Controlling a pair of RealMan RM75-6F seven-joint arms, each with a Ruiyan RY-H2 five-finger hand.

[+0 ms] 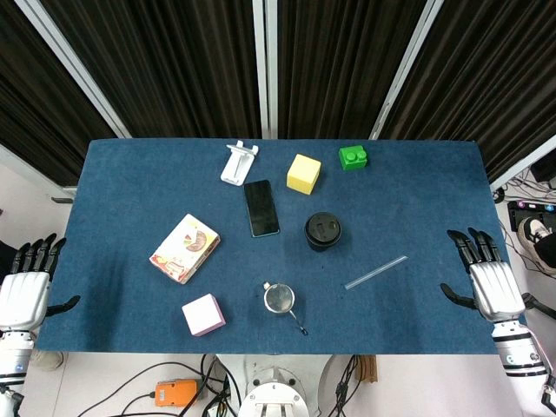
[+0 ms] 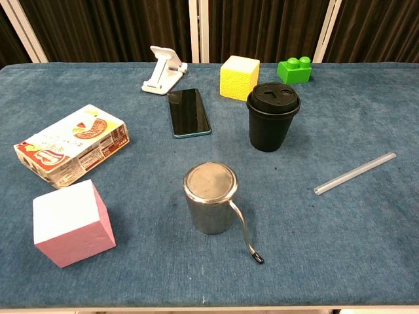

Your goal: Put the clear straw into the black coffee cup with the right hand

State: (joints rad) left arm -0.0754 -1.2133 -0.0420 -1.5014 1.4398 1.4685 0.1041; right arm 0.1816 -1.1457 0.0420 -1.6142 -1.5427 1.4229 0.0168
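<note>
The clear straw (image 1: 376, 272) (image 2: 354, 173) lies flat on the blue table, right of centre, slanting up to the right. The black coffee cup (image 1: 322, 232) (image 2: 272, 117) stands upright with its lid on, up and to the left of the straw. My right hand (image 1: 488, 280) hovers open at the table's right edge, palm down, well to the right of the straw and apart from it. At the left edge my left hand (image 1: 26, 283) hovers open, holding nothing. Neither hand shows in the chest view.
A steel cup with a handle (image 1: 280, 301) (image 2: 210, 198) stands near the front, left of the straw. A pink block (image 1: 203, 314), a snack box (image 1: 185, 248), a black phone (image 1: 261, 208), a white phone stand (image 1: 238, 162), a yellow block (image 1: 303, 173) and a green brick (image 1: 354, 157) lie further off.
</note>
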